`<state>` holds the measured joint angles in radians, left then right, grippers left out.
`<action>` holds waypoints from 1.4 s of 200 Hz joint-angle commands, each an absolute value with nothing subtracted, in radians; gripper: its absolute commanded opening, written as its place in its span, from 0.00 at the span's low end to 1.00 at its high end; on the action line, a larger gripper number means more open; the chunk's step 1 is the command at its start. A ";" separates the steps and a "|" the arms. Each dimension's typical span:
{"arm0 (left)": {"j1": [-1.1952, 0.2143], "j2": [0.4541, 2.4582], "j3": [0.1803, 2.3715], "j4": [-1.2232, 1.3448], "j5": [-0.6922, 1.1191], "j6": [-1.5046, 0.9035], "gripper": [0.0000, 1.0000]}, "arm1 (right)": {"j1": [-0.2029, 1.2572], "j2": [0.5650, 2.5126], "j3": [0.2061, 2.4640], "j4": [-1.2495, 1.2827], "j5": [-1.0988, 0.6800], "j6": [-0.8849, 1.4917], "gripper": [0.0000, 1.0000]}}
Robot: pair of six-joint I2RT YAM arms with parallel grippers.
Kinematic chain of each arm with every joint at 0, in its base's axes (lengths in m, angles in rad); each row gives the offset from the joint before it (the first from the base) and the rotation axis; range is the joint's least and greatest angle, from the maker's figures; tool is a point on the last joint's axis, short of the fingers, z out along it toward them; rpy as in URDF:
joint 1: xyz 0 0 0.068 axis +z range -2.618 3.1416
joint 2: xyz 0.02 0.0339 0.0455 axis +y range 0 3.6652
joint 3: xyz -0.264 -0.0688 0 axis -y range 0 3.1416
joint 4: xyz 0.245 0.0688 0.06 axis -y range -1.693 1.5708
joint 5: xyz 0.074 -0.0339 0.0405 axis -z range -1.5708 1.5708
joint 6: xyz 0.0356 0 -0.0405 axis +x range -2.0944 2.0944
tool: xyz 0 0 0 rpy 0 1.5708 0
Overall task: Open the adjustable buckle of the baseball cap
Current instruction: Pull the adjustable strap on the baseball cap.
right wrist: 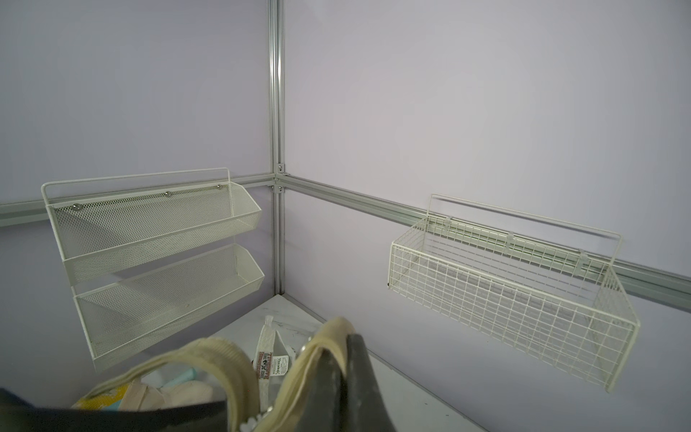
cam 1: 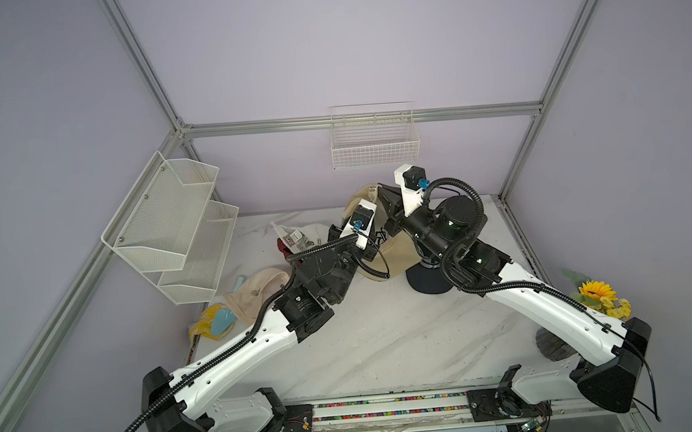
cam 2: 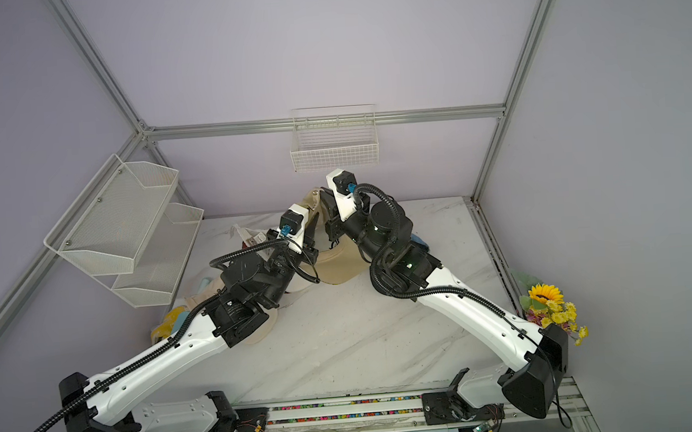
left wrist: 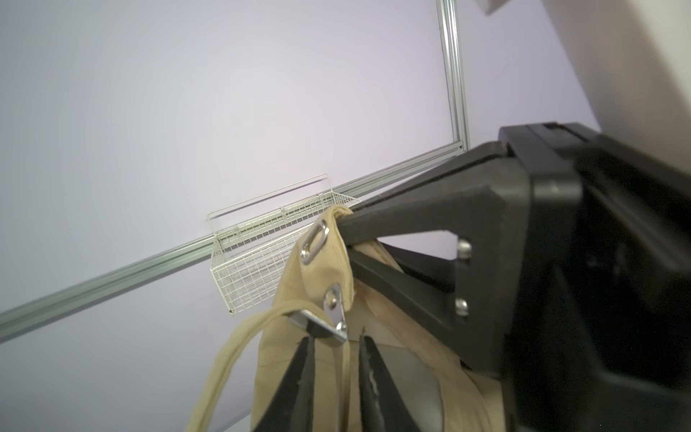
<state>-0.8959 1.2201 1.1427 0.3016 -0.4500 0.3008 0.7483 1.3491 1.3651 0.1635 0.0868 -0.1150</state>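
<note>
- Baseball cap (cam 1: 399, 257) of beige fabric, held up between two black-and-white robot arms over the rear middle of the white marble-pattern table (cam 1: 386, 339); brim hanging down toward the table.
- Right hand (left wrist: 347, 236), black, clenched on the cap's folded rear edge, just beside an oval silver metal ring (left wrist: 315, 243) set in the fabric.
- Silver metal adjustable buckle (left wrist: 326, 324) hanging just below that ring, with a thin beige strap (left wrist: 224, 359) looping away from it.
- Left hand (left wrist: 336, 341) directly beneath the buckle, black fingers (left wrist: 299, 385) drawn close together around a strip of strap, a narrow gap showing between them; actual pinch on the strap impossible to tell.
- Second beige cap (cam 1: 254, 292) lying flat on the table beside the left arm, well apart from the raised one.
- White wire basket (cam 1: 375, 148) hung on the rear wall behind the cap; white mesh two-tier rack (cam 1: 178, 224) on the side wall.
- Yellow artificial sunflower (cam 1: 595, 291) at the table's edge, near the base of the right arm.
</note>
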 commanded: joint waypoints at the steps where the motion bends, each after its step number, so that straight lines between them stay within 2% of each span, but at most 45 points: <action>1: -0.891 1.208 1.189 0.332 -0.434 0.302 0.14 | 0.757 1.309 1.347 0.185 0.092 -0.109 0.00; 30: -0.890 1.198 1.184 0.327 -0.436 0.306 0.06 | 0.757 1.298 1.343 0.179 0.098 -0.113 0.00; 103: -0.890 1.176 1.173 0.328 -0.434 0.314 0.00 | 0.758 1.287 1.351 0.137 0.103 -0.137 0.00; 111: -0.891 1.177 1.173 0.327 -0.434 0.316 0.00 | 0.758 1.289 1.354 0.116 0.089 -0.145 0.13; 127: -0.890 1.175 1.176 0.325 -0.428 0.319 0.00 | 0.759 1.287 1.358 0.075 0.073 -0.174 0.32; 145: -0.890 1.172 1.178 0.321 -0.426 0.323 0.00 | 0.762 1.278 1.355 0.034 0.058 -0.221 0.44; 189: -0.890 1.165 1.180 0.319 -0.425 0.324 0.00 | 0.786 1.268 1.382 -0.074 0.079 -0.300 0.56; 237: -0.891 1.154 1.184 0.312 -0.423 0.327 0.00 | 0.833 1.233 1.344 -0.156 0.185 -0.365 0.60; 280: -0.890 1.150 1.188 0.310 -0.412 0.324 0.00 | 0.864 1.221 1.339 -0.161 0.195 -0.372 0.63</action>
